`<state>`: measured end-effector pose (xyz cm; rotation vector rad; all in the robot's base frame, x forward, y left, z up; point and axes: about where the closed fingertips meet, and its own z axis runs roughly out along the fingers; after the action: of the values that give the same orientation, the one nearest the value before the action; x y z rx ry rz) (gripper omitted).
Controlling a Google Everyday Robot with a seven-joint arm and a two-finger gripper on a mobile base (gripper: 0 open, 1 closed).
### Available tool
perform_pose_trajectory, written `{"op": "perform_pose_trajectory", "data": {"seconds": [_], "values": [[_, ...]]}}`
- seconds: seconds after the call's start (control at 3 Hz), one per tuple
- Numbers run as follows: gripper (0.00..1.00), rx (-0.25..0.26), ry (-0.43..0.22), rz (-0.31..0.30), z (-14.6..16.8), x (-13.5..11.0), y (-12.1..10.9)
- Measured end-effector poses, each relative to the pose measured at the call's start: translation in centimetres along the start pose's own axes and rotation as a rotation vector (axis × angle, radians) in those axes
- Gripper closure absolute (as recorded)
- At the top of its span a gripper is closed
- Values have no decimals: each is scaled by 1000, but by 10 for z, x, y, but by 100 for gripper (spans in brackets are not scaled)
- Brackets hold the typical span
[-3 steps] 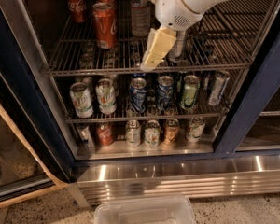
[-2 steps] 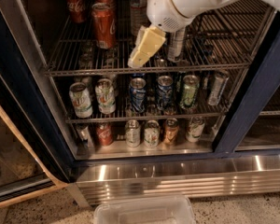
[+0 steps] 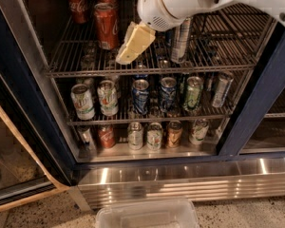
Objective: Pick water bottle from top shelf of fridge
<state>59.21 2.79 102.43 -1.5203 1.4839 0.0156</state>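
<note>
At upper centre we see the cream, wedge-shaped gripper [image 3: 131, 45] above the thin-barred wire top shelf [image 3: 228, 39], near glossy red cola cans [image 3: 106, 25]; whether it is apart or together, we cannot tell.

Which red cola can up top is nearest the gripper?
The front cola can, just left of the gripper over the top shelf; the others stand farther back.

Matt plastic claw [image 3: 126, 55] over glossy metal-wire top shelf [image 3: 228, 44].
</note>
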Motion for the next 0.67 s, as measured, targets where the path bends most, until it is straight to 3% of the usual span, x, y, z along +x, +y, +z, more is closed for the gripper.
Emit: {"op": "perform_pose_trajectory", "data": {"seconds": [0.33,0.67], "values": [[0,3,-9,8,1,-3,3],[0,32,-42,74,9,0,12]]}}
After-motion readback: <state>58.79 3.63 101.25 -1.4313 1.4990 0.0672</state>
